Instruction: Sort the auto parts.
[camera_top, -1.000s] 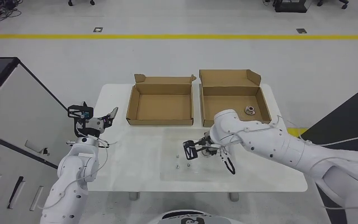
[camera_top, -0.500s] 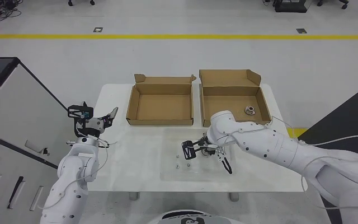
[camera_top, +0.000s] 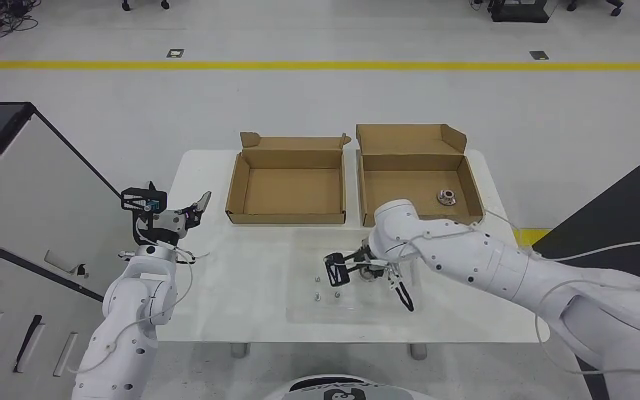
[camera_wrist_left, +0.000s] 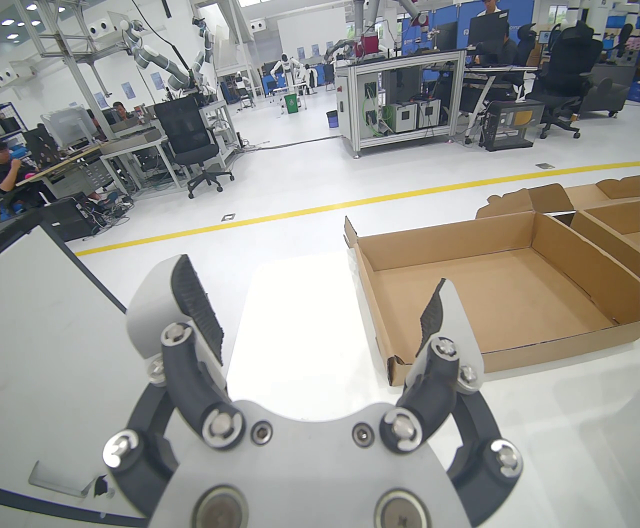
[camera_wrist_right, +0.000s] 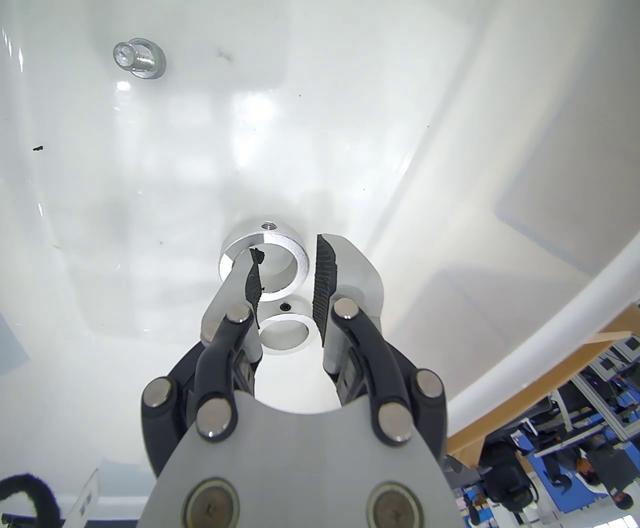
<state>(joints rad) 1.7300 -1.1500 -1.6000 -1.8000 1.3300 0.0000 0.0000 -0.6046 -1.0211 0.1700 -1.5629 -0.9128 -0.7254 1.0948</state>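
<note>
Two silver metal rings lie side by side on a glossy white surface: the farther ring (camera_wrist_right: 264, 250) and the nearer ring (camera_wrist_right: 282, 330). My right gripper (camera_wrist_right: 290, 265) (camera_top: 370, 270) hangs over them, open. One fingertip sits inside the farther ring's hole and the other just outside its wall. A silver bolt (camera_wrist_right: 139, 59) lies farther off. Small parts (camera_top: 317, 283) (camera_top: 336, 295) rest near the table's front middle. My left gripper (camera_wrist_left: 320, 305) (camera_top: 195, 208) is open and holds nothing, above the table's left edge.
Two open cardboard boxes stand at the back of the table. The left box (camera_top: 290, 190) (camera_wrist_left: 500, 295) holds nothing. The right box (camera_top: 405, 185) holds one round metal part (camera_top: 447, 196). A shallow clear tray (camera_top: 400, 312) lies under the parts.
My right arm has shifted slightly to the left over the parts. The left arm has not moved.
</note>
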